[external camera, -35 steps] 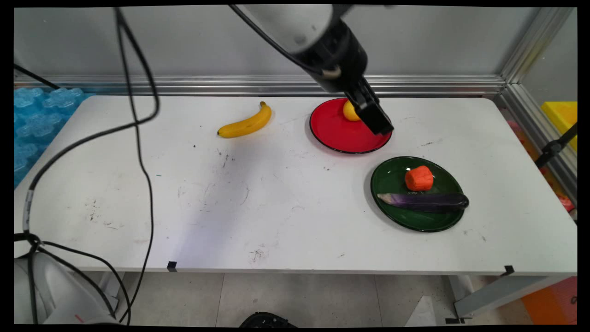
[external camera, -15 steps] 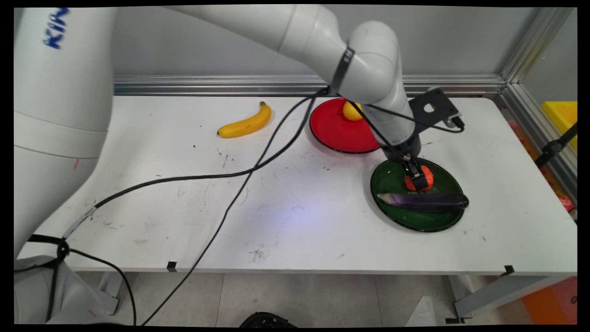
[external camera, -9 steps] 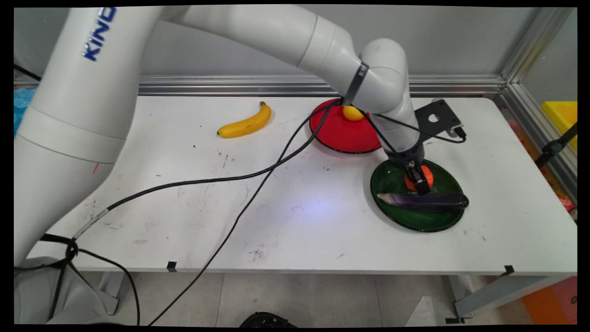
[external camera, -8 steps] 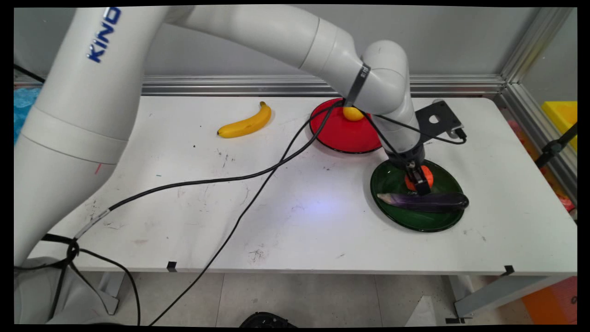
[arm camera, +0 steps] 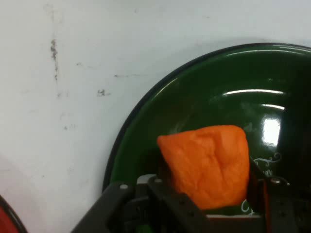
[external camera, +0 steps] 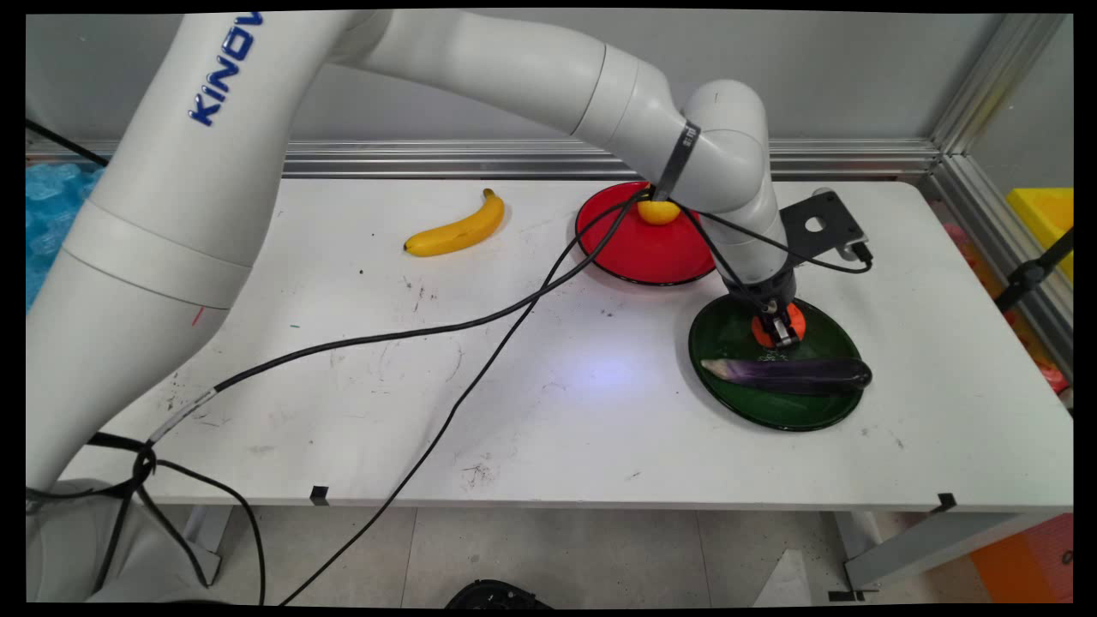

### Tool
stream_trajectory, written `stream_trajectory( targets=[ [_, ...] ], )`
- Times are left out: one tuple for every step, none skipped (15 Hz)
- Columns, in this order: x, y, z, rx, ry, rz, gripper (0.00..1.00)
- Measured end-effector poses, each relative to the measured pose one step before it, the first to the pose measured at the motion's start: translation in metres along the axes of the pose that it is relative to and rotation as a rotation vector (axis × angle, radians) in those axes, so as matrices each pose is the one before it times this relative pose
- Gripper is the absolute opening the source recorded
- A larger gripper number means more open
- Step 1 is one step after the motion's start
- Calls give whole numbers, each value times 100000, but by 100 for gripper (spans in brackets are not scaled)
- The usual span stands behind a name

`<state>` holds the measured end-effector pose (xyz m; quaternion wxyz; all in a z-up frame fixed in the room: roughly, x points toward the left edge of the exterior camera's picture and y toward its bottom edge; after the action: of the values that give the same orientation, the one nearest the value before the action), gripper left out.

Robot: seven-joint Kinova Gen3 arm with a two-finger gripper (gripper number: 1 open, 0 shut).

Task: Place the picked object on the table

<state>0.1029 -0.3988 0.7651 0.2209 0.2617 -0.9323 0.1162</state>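
An orange carrot chunk (external camera: 795, 319) sits at the back of a green plate (external camera: 727, 343), and my black gripper (external camera: 778, 334) comes down on it at a tilt. In the hand view the chunk (arm camera: 209, 160) fills the space between my gripper's (arm camera: 209, 196) two fingers (arm camera: 158, 187), which press against its sides just above the plate (arm camera: 194, 97). A purple eggplant (external camera: 788, 374) lies across the same plate, in front of the chunk and apart from the gripper.
A red plate (external camera: 626, 248) with a small yellow fruit (external camera: 658, 212) stands behind and left of the green plate. A banana (external camera: 457, 229) lies at the back middle of the table. Black cables trail from the arm across the table.
The arm came from above the red plate over to the green plate and lowered onto the carrot chunk. In the last half second the fingers closed in on the chunk.
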Motion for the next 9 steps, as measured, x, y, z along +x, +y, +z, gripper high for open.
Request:
stream_trajectory(
  targets=[
    [128,-106,-243,3,107,747,0],
    [137,-82,-308,11,165,619,0],
    [196,-101,-460,72,264,713,0],
    [235,-69,-612,35,377,759,0],
    [196,-66,-624,-1,268,647,0],
    [161,-36,-580,-17,201,576,0],
    [141,-28,-818,-100,91,670,0],
    [102,-24,-859,-62,26,625,0],
    [51,-37,-1112,37,-176,612,0]
  ],
)
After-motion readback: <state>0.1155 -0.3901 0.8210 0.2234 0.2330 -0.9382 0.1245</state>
